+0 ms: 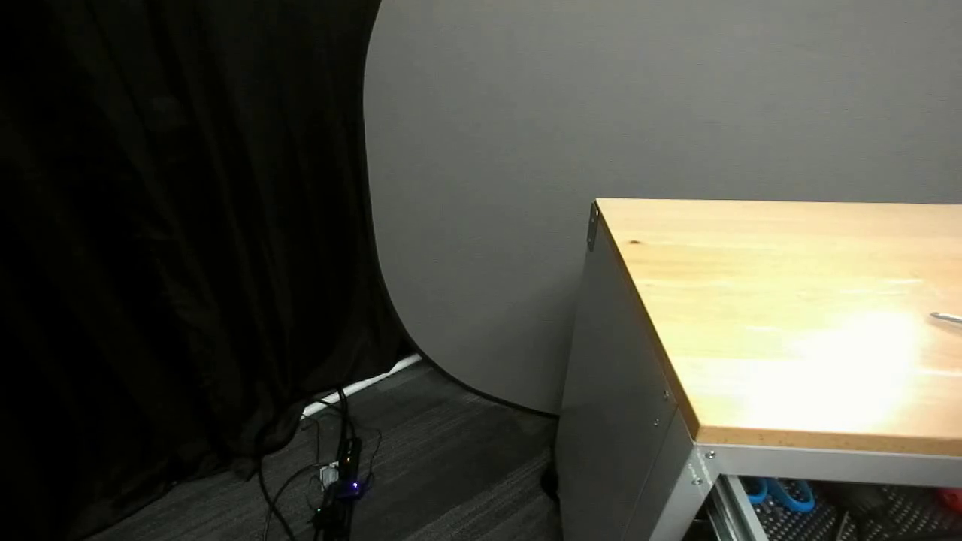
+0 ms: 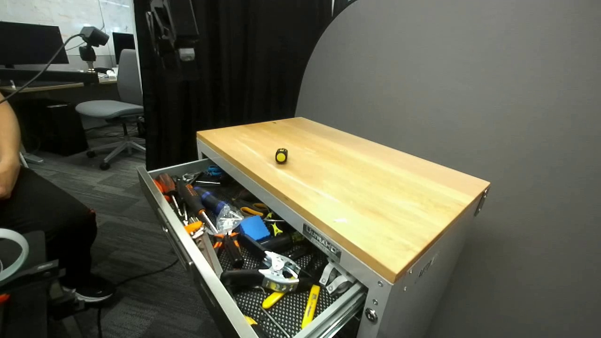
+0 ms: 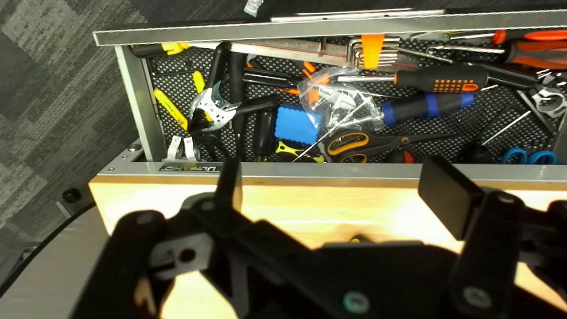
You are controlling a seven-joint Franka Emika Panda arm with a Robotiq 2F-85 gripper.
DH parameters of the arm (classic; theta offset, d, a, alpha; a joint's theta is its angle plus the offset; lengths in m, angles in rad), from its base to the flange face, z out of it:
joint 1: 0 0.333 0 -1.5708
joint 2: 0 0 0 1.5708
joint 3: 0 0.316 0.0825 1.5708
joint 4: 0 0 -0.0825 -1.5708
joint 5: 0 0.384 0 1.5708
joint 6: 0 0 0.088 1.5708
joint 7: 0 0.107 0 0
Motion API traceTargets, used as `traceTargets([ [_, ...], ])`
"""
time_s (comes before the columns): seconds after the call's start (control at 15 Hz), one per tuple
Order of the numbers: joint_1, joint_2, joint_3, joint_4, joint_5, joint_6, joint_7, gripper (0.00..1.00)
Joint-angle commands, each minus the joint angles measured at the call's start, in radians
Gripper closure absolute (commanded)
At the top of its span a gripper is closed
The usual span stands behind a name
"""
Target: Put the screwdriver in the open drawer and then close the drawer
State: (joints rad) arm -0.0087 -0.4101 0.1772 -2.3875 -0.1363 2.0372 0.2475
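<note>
Wrist view | gripper (image 3: 336, 188) spread wide, empty | screwdriver (image 3: 361, 238) below it, mostly hidden

Below my fingers (image 3: 449, 197) the screwdriver (image 2: 281, 156) lies on the cabinet top (image 2: 375, 202), behind the drawer (image 3: 221, 33) holding clamp (image 3: 212, 108) and scissors (image 3: 390, 144).

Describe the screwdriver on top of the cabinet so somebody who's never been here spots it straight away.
Find the grey cabinet with its drawer pulled open, then look up to its light wooden top. There, in an exterior view, the screwdriver shows its black handle end with a round yellow disc. Unlike the tools crowded into the drawer, it lies up on the wood.
</note>
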Motion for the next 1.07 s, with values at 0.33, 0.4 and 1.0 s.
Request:
traceTargets([
  [0.33, 0.073, 0.397, -0.017, 0.237, 0.004, 0.221, -0.144, 0.00],
  [0.4, 0.077, 0.445, -0.019, 0.273, -0.001, 0.237, -0.161, 0.00],
  [1.0, 0.122, 0.775, -0.068, 0.581, -0.184, 0.246, -0.268, 0.00],
])
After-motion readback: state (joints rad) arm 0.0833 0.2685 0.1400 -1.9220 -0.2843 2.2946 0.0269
